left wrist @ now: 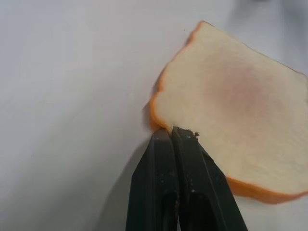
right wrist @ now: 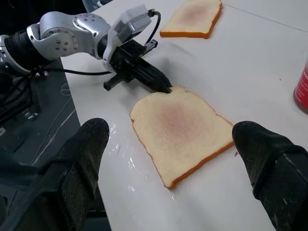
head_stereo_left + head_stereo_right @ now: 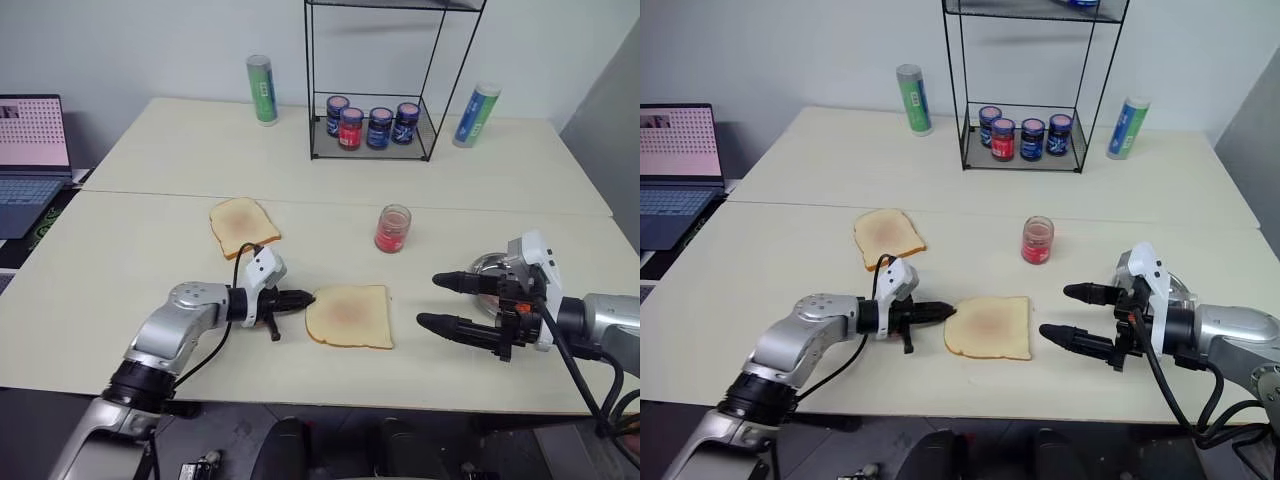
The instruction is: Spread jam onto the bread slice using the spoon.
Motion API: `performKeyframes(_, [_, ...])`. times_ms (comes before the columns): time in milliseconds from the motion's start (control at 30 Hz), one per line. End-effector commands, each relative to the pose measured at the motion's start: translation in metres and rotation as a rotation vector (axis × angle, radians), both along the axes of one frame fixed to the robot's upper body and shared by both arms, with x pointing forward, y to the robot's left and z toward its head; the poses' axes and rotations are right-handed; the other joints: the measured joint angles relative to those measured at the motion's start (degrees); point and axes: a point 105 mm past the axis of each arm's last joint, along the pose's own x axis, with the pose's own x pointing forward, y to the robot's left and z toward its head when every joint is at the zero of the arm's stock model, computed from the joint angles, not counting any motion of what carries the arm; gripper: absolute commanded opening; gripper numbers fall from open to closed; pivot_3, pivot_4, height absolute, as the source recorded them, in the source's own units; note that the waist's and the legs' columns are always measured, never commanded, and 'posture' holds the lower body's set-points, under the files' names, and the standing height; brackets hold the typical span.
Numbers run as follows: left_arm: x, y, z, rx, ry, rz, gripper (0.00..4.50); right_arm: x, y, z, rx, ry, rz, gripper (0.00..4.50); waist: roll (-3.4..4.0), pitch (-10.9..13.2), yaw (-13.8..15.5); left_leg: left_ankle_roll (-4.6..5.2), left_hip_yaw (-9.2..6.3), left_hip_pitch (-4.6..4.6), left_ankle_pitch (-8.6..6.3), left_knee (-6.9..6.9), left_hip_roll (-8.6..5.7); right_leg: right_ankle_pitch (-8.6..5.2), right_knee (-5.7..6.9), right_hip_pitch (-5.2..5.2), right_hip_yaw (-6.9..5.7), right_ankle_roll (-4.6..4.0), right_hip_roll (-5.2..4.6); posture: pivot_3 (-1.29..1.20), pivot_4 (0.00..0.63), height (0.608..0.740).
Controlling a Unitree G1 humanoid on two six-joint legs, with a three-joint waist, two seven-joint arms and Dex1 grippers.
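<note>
The bread slice [image 3: 350,316] is held low near the table's front edge, pale with a faint reddish patch in its middle. My left gripper [image 3: 308,298] is shut and lies low over the table, its tips pinching the slice's left edge [image 1: 163,126]. To the right of the slice my right gripper [image 3: 430,301] stands open and empty, pointing left towards it. The jam [image 3: 393,228] is in a small clear lidless jar standing behind the slice. The spoon is hidden from me.
A toasted slice [image 3: 243,225] lies at the back left of the bread. A steel dish [image 3: 486,265] sits partly behind my right gripper. A wire rack [image 3: 375,150] with several dark jars, two tall tubes [image 3: 262,90] [image 3: 476,115] and a laptop [image 3: 30,150] stand further off.
</note>
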Motion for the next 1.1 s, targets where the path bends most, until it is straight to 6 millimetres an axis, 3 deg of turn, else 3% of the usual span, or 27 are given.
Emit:
performKeyframes(33, [0.024, -0.002, 0.015, -0.012, -0.106, 0.080, 0.03, 0.006, -0.002, 0.008, -0.002, -0.057, -0.015, 4.50, 0.00, 0.00, 0.06, 0.00, 0.01, 0.01, 0.00, 0.00, 0.00, 0.00, 0.00, 0.00, 0.00, 0.00, 0.00, 0.00, 0.150, 0.740])
performKeyframes(400, [0.040, -0.014, 0.020, -0.043, -0.156, 0.111, 0.03, 0.014, -0.005, 0.006, -0.004, -0.062, -0.040, 4.50, 0.00, -0.01, 0.01, 0.00, -0.02, 0.01, 0.00, 0.00, 0.01, 0.02, 0.06, 0.00, -0.02, 0.01, 0.04, 0.00, 0.150, 0.740])
performKeyframes(433, [0.041, -0.013, 0.022, -0.054, -0.158, 0.119, 0.41, 0.014, -0.006, 0.005, -0.005, -0.059, -0.043, 4.50, -0.01, -0.01, 0.01, 0.00, -0.01, 0.01, 0.00, 0.00, 0.00, 0.02, 0.06, 0.00, -0.02, 0.01, 0.03, 0.00, 0.150, 0.740])
performKeyframes(467, [0.042, -0.013, 0.024, -0.059, -0.162, 0.122, 0.45, 0.013, -0.007, 0.004, -0.006, -0.056, -0.048, 4.50, -0.01, -0.01, 0.02, 0.00, -0.02, 0.01, 0.00, 0.01, 0.01, 0.02, 0.06, 0.00, -0.02, 0.01, 0.04, 0.00, 0.150, 0.740])
performKeyframes(533, [0.042, -0.011, 0.027, -0.061, -0.172, 0.121, 0.95, 0.013, -0.011, 0.002, -0.008, -0.051, -0.066, 4.50, -0.01, 0.00, 0.03, 0.00, -0.02, 0.00, 0.00, 0.01, 0.00, 0.02, 0.05, 0.01, -0.03, 0.02, 0.03, 0.00, 0.150, 0.740])
performKeyframes(733, [0.040, 0.007, 0.055, -0.076, -0.215, 0.123, 2.27, 0.018, -0.046, -0.001, -0.005, -0.046, -0.253, 4.50, -0.01, 0.00, 0.01, 0.00, -0.02, 0.01, 0.00, 0.00, 0.01, 0.02, 0.06, 0.01, -0.03, 0.02, 0.03, 0.00, 0.150, 0.740])
performKeyframes(867, [0.030, 0.009, 0.087, -0.086, -0.308, 0.061, 3.03, 0.019, -0.088, -0.007, 0.033, -0.044, -0.506, 4.50, 0.00, -0.01, 0.03, 0.00, -0.05, 0.02, 0.00, -0.03, 0.04, 0.02, 0.07, 0.01, -0.06, 0.02, 0.05, 0.00, 0.150, 0.740])
performKeyframes(933, [0.014, -0.008, 0.106, -0.117, -0.347, -0.050, 3.43, 0.022, -0.118, -0.007, 0.106, -0.042, -0.681, 4.50, 0.00, -0.01, 0.01, -0.01, -0.02, 0.03, 0.00, -0.02, 0.03, 0.02, 0.10, 0.01, -0.03, 0.02, 0.04, 0.00, 0.150, 0.740])
performKeyframes(1100, [-0.024, -0.047, 0.132, -0.134, -0.412, -0.310, 4.43, 0.022, -0.180, -0.019, 0.314, 0.017, -1.035, 4.50, 0.00, -0.02, 0.05, -0.01, 0.01, 0.04, 0.00, -0.01, -0.02, 0.02, 0.08, 0.05, -0.01, 0.03, 0.01, 0.00, 0.150, 0.740])
